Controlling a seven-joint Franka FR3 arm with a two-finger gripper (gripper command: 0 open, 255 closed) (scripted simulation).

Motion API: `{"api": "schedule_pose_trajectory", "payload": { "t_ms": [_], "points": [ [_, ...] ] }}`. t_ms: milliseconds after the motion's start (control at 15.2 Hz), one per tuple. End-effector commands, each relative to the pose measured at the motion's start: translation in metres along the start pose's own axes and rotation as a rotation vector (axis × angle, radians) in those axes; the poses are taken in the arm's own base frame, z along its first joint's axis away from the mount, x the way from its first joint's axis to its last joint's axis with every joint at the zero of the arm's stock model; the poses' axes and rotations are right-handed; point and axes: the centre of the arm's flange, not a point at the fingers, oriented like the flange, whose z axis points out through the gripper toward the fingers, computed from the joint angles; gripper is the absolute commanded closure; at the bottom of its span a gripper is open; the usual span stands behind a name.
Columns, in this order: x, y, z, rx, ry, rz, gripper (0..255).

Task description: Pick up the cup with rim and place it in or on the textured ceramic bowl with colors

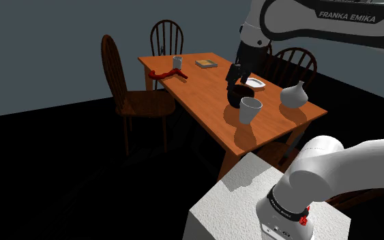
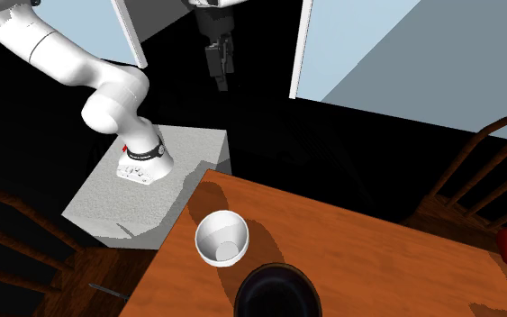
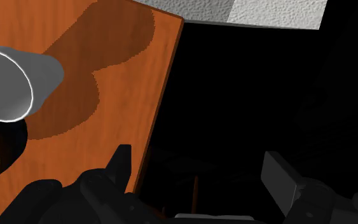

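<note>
Nothing is being gripped yet: the pale grey rimmed cup (image 1: 249, 110) is standing upright on the orange wooden table (image 1: 198, 87), just beside the dark round bowl (image 2: 278, 293); the black hand (image 3: 196, 156) is being held wide and empty, raised apart from both. Grasping and placing are seemingly both being left to do.

The cup (image 2: 221, 239) stands on the table (image 2: 377, 261) beside the bowl (image 2: 278, 293).

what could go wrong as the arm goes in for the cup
1. The cup stands right beside the dark bowl, so a finger of the open gripper may strike the bowl's rim on the way down.
2. In the wrist view the gripper points past the edge of the table, not at the cup; a descent from there would likely miss or tip it.
</note>
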Motion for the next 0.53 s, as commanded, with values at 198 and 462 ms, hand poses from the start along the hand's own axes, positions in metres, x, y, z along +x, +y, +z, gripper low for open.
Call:
{"api": "schedule_pose_trajectory", "payload": {
  "t_ms": [198, 462],
  "points": [
    [0.001, 0.03, 0.026, -0.001, 0.005, 0.015, 0],
    [0.001, 0.07, 0.06, -0.002, 0.013, 0.034, 0]
  ]
}}
